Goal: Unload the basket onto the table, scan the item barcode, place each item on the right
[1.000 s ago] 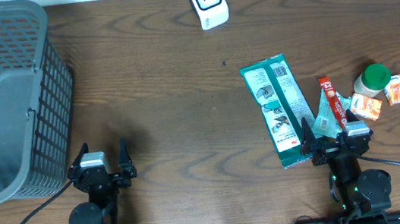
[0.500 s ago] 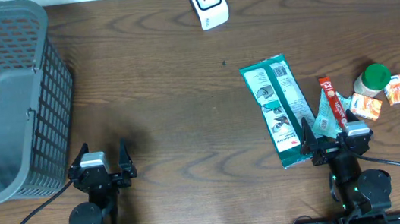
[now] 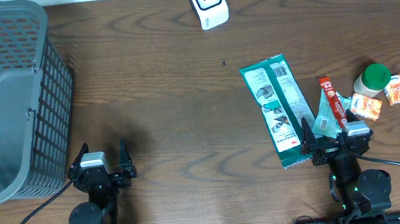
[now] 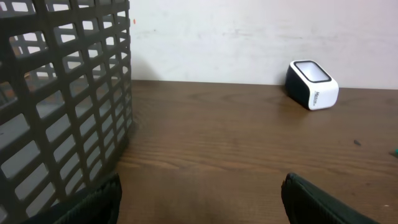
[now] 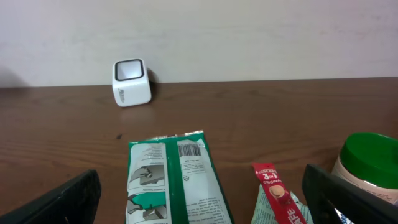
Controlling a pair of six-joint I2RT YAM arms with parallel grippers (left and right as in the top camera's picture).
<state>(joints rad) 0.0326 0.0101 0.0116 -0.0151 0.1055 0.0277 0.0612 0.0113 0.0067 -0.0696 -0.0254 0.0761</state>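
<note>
Tabletop [image 3: 168,100] of dark wood; scanner [image 3: 207,2] near pale wall [image 5: 261,31].

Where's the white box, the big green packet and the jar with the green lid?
white box [image 3: 207,2], overhead view, its top face.
green packet [image 3: 278,110], overhead view, middle of its print.
jar [image 3: 375,75], overhead view, its green lid.

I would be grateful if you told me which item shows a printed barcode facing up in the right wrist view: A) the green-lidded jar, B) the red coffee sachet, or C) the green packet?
C: the green packet lies flat with a black-and-white barcode showing on its upper face near the far end.
</note>
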